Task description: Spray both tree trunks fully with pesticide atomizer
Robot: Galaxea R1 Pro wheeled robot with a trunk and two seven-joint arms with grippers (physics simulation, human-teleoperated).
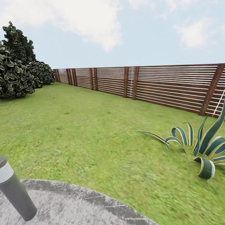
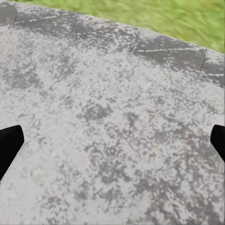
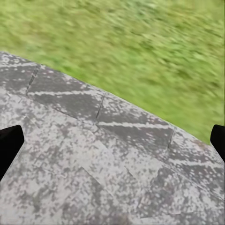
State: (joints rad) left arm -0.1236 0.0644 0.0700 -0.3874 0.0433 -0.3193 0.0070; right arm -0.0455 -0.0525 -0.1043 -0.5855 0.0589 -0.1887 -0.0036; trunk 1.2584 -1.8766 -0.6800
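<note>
The kerb edge of the floor (image 1: 93,200) is being taken as the landmark. In the head view, the round grey speckled paving is being shown on the near side of that kerb, and the green lawn (image 1: 93,131) is being shown beyond it, running out to a reddish-brown slatted fence (image 1: 162,84). A grey bollard lamp (image 1: 14,190) is being seen standing tilted in the picture just inside the kerb, at the view's left. Out on the lawn, well beyond the kerb to the right, a striped spiky plant (image 1: 203,147) is being shown, and far off to the left, by the fence's end, round dark bushes (image 1: 15,75) are being displayed.

The left wrist view is being given over mostly to the mottled paving (image 2: 108,140), with the kerb stones and a thin strip of grass (image 2: 178,18) beyond them. The left gripper (image 2: 112,147) is being shown with its dark fingertips (image 2: 9,145) spread wide at opposite edges, holding nothing.

In the right wrist view, the kerb (image 3: 126,122) is being seen closer, with much more grass (image 3: 140,56) past it. The right gripper (image 3: 112,147) is likewise being held wide and empty, its fingertips (image 3: 9,145) at opposite edges.

Where the pesticide atomizer lies cannot be told.
</note>
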